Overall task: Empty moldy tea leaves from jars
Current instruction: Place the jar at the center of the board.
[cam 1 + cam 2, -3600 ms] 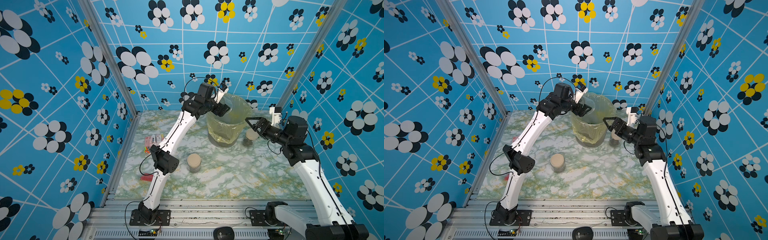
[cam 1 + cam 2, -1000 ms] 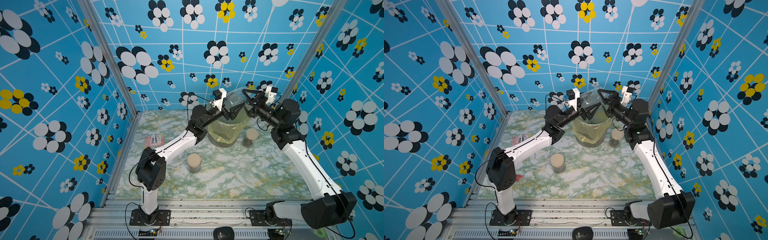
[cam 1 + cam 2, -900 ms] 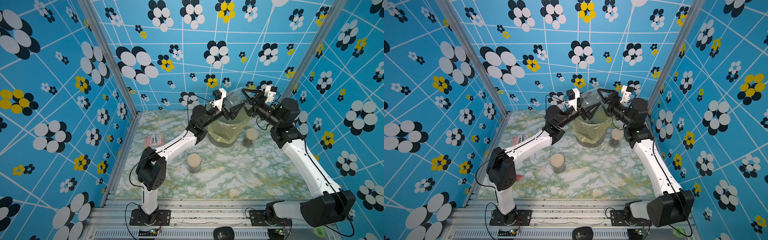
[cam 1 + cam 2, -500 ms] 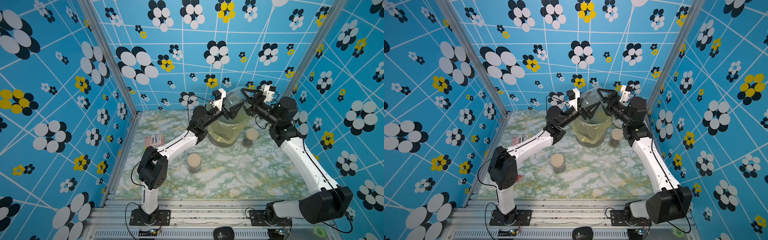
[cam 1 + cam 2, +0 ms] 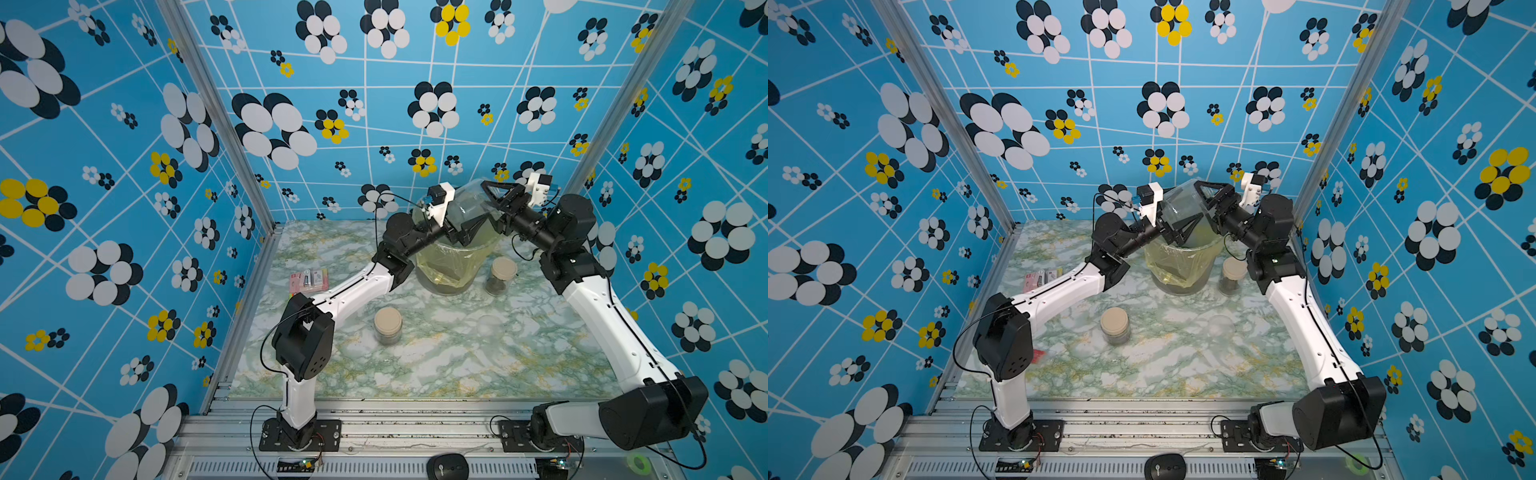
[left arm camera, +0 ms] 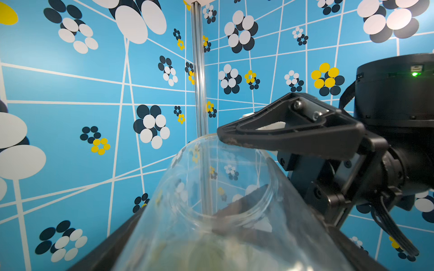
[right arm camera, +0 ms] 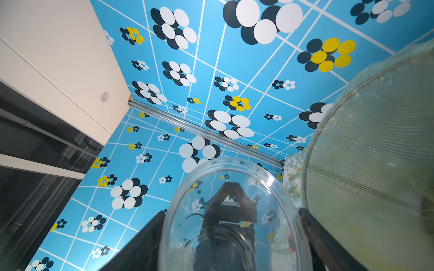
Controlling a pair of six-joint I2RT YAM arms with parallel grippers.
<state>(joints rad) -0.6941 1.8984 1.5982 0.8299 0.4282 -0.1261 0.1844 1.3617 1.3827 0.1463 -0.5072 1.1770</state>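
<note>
A clear, empty-looking jar hangs on its side above the bin, between both grippers. My right gripper is shut on the jar, a finger against each wall. My left gripper stands open, spread around the jar's other end. Two lidded jars stand on the table, one at the middle and one right of the bin. The one right of the bin shows dark moldy tea leaves low inside. A translucent lid lies on the table.
The bin, lined with a yellow bag, stands at the back under the held jar. Its mesh wall is close beside my right gripper. A pink packet lies at the table's left. A mouse sits on the front rail.
My right gripper's fingers have closed onto the jar. My left gripper's fingers have spread away from it. Both arms have risen and shifted sideways above the bin.
</note>
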